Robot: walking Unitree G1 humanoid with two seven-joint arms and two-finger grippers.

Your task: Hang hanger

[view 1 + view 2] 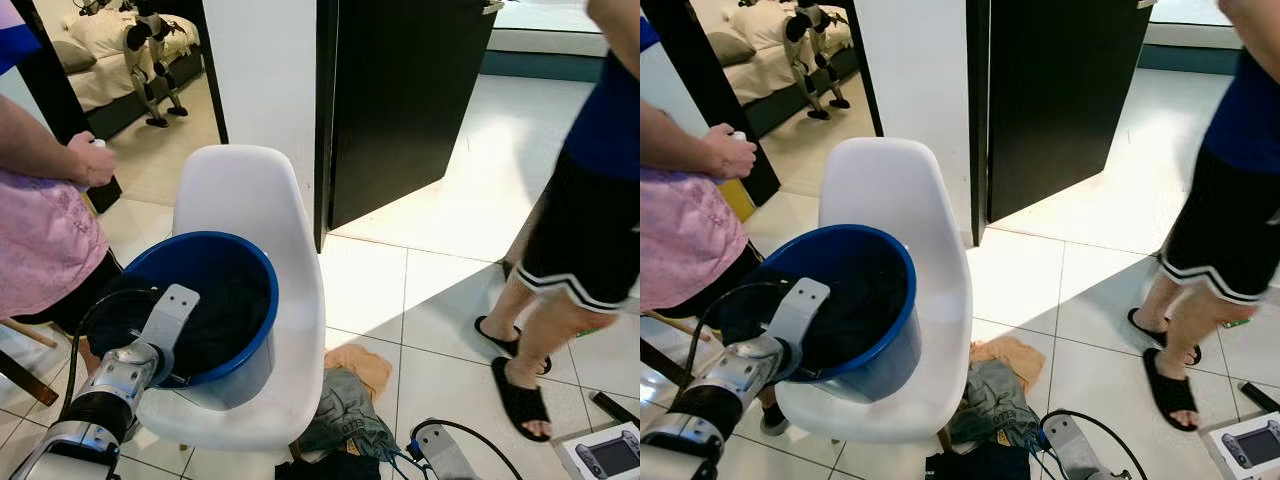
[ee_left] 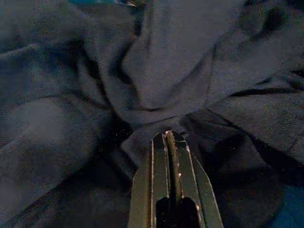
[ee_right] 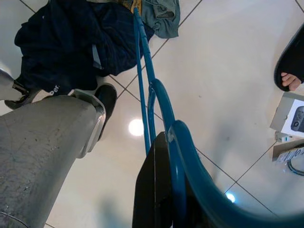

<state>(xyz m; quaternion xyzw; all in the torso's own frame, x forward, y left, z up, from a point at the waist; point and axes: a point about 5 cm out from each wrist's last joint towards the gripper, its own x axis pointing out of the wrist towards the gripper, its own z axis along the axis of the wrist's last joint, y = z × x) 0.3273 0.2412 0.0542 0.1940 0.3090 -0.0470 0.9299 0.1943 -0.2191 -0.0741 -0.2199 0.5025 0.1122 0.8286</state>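
A blue hanger (image 3: 159, 102) runs along my right gripper (image 3: 166, 142), which is shut on it low over the tiled floor; the right arm (image 1: 440, 452) shows at the bottom edge. My left arm (image 1: 150, 340) reaches down into a blue bucket (image 1: 255, 345) on a white chair (image 1: 255, 190). Inside the bucket, my left gripper (image 2: 167, 135) is shut, its tips pinched into a fold of a dark blue garment (image 2: 156, 71) that bunches around them.
A person in a pink top (image 1: 40, 240) stands close on the left, and a second person in black shorts and sandals (image 1: 570, 260) on the right. Clothes (image 1: 345, 405) lie heaped on the floor beside the chair. A boxed controller (image 1: 608, 455) sits bottom right; a dark door (image 1: 400, 90) stands behind.
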